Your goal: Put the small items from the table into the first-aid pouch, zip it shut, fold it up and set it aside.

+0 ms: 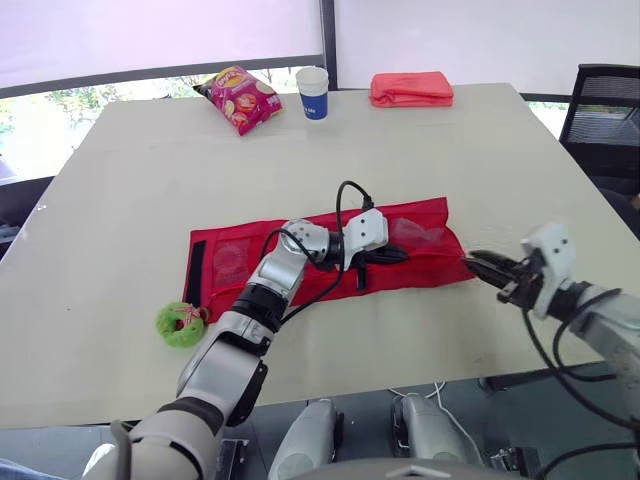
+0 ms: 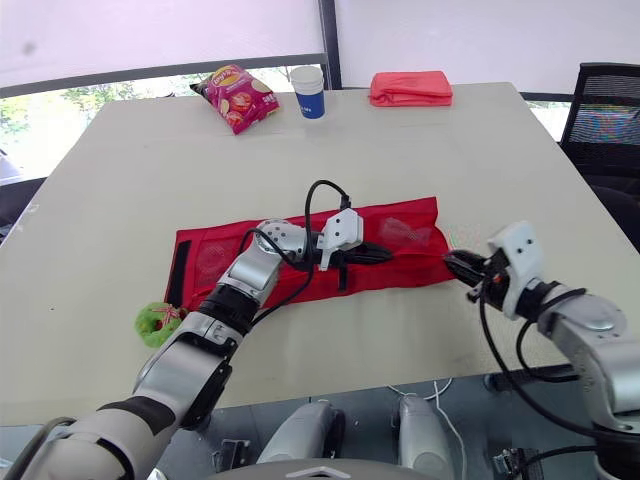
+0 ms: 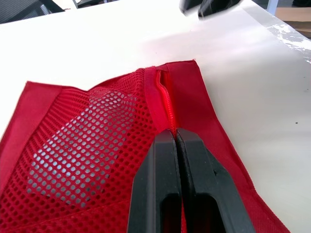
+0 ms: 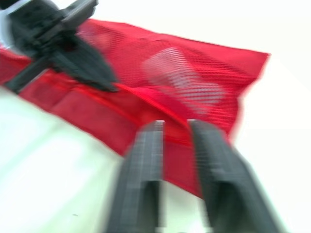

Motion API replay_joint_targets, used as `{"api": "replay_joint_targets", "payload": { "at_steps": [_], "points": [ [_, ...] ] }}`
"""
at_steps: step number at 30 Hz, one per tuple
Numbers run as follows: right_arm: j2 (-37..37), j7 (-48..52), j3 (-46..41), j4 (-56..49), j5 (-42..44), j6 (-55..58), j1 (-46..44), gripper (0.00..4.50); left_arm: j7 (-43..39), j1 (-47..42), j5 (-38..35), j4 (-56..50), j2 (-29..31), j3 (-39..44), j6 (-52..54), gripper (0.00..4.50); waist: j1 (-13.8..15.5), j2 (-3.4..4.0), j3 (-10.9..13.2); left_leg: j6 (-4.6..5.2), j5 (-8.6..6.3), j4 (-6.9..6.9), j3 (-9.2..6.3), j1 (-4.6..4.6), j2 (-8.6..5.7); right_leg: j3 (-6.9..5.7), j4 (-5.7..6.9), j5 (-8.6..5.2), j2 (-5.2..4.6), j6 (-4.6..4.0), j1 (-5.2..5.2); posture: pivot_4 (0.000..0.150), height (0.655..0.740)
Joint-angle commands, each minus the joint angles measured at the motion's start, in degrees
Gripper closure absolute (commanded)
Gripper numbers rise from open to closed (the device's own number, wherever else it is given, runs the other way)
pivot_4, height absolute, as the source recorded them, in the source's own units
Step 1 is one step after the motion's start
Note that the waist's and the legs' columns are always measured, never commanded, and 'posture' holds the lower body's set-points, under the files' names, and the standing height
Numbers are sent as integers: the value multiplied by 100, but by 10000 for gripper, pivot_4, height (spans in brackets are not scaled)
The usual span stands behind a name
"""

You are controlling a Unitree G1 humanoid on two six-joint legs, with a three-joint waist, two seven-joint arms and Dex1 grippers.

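Note:
The red mesh first-aid pouch [image 1: 425,240] lies flat and unfolded near the table's front edge. My left gripper [image 1: 400,255] rests on its middle, fingers pressed together on the zipper [image 3: 167,104], which runs toward the pouch's right end. Something pale [image 3: 73,160] shows through the mesh. My right gripper [image 1: 472,261] hovers just off the pouch's right edge, pointing at it, only slightly open, with nothing between its fingers [image 4: 148,141]. A small green round item [image 1: 180,325] lies on the table by the pouch's left end.
At the far edge of the table sit a pink snack bag [image 1: 240,98], a paper cup [image 1: 312,92] and a folded red cloth [image 1: 411,88]. A black chair [image 1: 605,120] stands to the right of the table.

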Motion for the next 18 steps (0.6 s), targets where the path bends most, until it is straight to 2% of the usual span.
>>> {"api": "replay_joint_targets", "payload": {
  "at_steps": [1, 2, 4, 10, 17, 18],
  "points": [
    [123, -306, -309, 377, 369, 415, -337, 15556, -84, -88, -231, -100, -120, 169, -85, 45000, -7, 0, 0, 0, 0, 0, 1, 0, 0, 1, 0, 0, 0, 0, 0, 1500, 7395],
    [153, -380, -290, 503, 397, 517, -423, 9514, -108, -85, -270, -128, -125, 195, -94, 38677, -5, 0, 0, 0, 0, 0, 3, 0, 1, 3, 0, 0, -1, 0, 0, 1500, 7395],
    [234, -465, -218, 811, 452, 676, -616, 561, -247, -49, -415, -286, -95, 252, 1, 31446, 0, 0, 0, -1, 0, 0, 3, 0, 1, 3, 1, 0, -2, -1, -1, 1500, 7395],
    [554, -682, -174, 1989, 711, 1234, -1383, 0, -872, 329, -1091, -1330, 415, 553, 472, 1176, -35, 4, -1, -3, 2, -2, 9, 2, 8, 11, 2, 1, -2, -3, -3, 1500, 7395],
    [463, -277, 625, 2937, 366, 1022, -1852, 0, -833, 1084, -2132, -3099, 1478, 1409, 1723, 452, -46, 5, -1, -2, 1, -3, 10, 3, 12, 14, 1, 1, 0, -3, -5, 1500, 7395],
    [473, -188, 748, 3058, 290, 924, -1927, 2476, -765, 1232, -2415, -3474, 1666, 1639, 2009, 108, -39, 4, -1, -1, 1, -3, 11, 5, 12, 14, 1, 1, 0, -3, -4, 1500, 7395]
  ]
}}
